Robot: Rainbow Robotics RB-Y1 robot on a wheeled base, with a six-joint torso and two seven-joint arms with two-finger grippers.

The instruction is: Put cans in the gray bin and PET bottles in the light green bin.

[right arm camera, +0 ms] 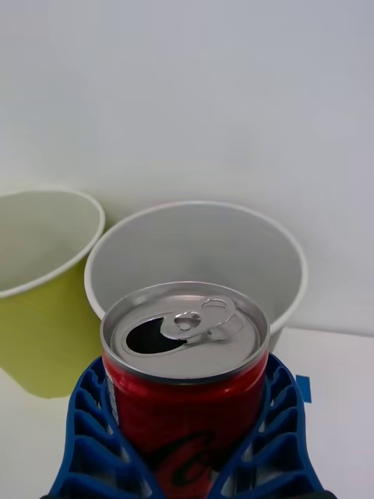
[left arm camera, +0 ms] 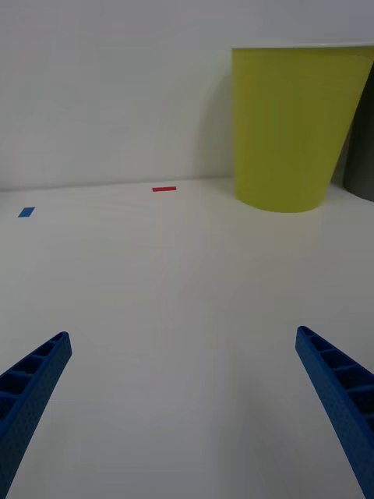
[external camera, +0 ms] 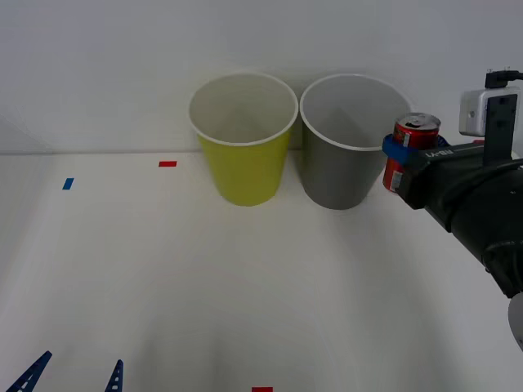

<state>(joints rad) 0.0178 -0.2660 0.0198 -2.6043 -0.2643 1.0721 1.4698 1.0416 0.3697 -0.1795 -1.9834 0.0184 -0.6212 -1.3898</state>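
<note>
One can: my right gripper (right arm camera: pixel 187 460) hugs red can (external camera: pixel 415 139) tight, just beside gray bin (external camera: pixel 347 167) rim.
Next: I go over bin middle, then let go.
Left gripper (external camera: pixel 73 377): wide open, holds nothing, well away from bin.

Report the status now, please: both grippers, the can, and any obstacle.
Right gripper shut on red can, upright, beside gray bin rim. Left gripper open, low over the table. Nothing between can and bin.

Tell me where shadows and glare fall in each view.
Front view: soft shadows spread on the table before the light green bin and gray bin. Right wrist view: the red can, held in the right claw, shows mild sheen on its silver top. Left wrist view: the open left claw hangs over table with soft shadows.
</note>
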